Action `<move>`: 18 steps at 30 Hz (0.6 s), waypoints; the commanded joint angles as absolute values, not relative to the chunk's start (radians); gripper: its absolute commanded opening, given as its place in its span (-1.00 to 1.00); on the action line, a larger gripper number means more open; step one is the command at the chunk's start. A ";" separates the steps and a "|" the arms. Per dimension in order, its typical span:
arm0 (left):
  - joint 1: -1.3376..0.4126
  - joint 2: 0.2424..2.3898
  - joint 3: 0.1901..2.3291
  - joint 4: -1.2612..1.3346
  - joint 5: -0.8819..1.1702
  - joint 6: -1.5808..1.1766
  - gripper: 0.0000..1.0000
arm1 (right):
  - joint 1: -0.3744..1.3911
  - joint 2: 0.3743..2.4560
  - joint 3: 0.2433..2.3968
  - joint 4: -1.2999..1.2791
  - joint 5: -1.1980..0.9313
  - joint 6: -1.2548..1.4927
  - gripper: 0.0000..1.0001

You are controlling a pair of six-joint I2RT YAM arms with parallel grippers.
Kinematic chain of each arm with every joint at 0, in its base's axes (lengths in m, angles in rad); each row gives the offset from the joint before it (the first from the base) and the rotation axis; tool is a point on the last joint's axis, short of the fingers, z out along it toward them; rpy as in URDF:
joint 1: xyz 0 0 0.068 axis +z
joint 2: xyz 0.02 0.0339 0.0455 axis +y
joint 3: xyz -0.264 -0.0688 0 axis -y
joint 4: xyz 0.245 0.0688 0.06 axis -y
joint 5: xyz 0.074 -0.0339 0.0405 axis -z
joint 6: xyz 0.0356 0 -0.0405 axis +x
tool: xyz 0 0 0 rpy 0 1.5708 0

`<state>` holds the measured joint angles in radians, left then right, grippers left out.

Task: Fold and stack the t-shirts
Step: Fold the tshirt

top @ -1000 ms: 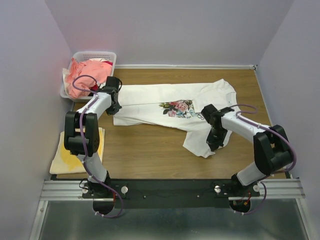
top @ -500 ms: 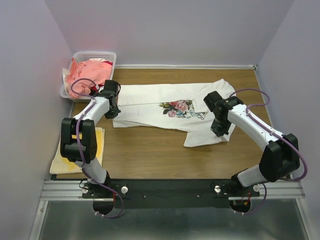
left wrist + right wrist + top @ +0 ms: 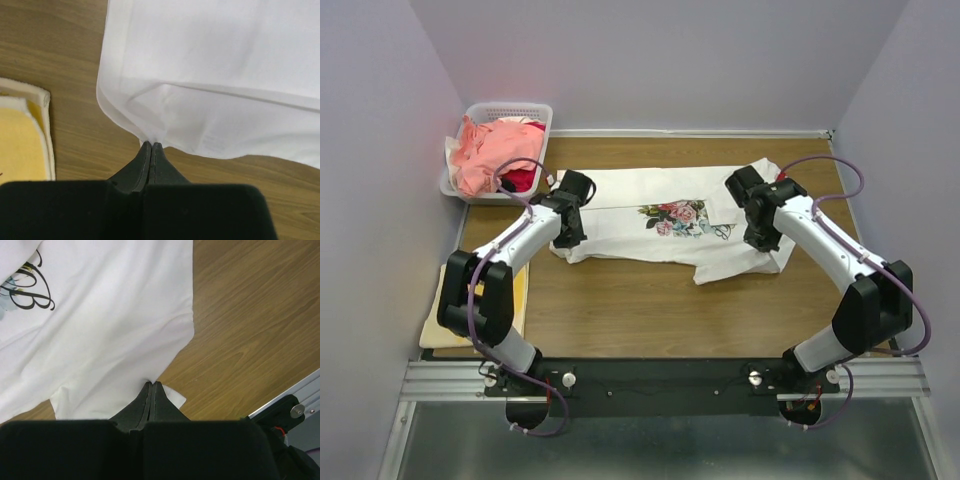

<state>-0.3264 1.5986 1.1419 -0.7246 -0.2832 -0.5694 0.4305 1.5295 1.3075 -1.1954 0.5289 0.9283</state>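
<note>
Left fingers [image 3: 145,156] pinched shut on white t-shirt [image 3: 225,65] edge; right fingers [image 3: 145,396] pinched shut on its opposite end

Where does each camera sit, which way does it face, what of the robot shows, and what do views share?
Top external: above, behind the bases, looking down; table, left arm, right arm, tee, basket.
Left wrist: looks down past shut left fingers pinching tee edge.
Right wrist: same, right fingers pinching tee near lettering.
Shared: the tee.
</note>
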 commanded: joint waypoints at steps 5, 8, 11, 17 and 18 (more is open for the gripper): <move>-0.337 1.441 1.052 -0.883 -0.351 -0.698 -1.00 | 0.397 1.476 1.316 -1.207 0.626 0.916 -0.99; -0.337 1.396 1.054 -0.902 -0.385 -0.741 -1.00 | 0.380 1.462 1.312 -1.210 0.643 0.913 -0.99; -0.336 1.382 1.071 -0.913 -0.414 -0.775 -1.00 | 0.364 1.454 1.316 -1.210 0.656 0.905 -0.99; -0.321 1.399 1.120 -0.919 -0.457 -0.819 -1.00 | 0.311 1.465 1.342 -1.195 0.701 0.871 -0.99; -0.316 1.401 1.129 -0.913 -0.459 -0.822 -1.00 | 0.293 1.465 1.354 -1.189 0.703 0.859 -0.99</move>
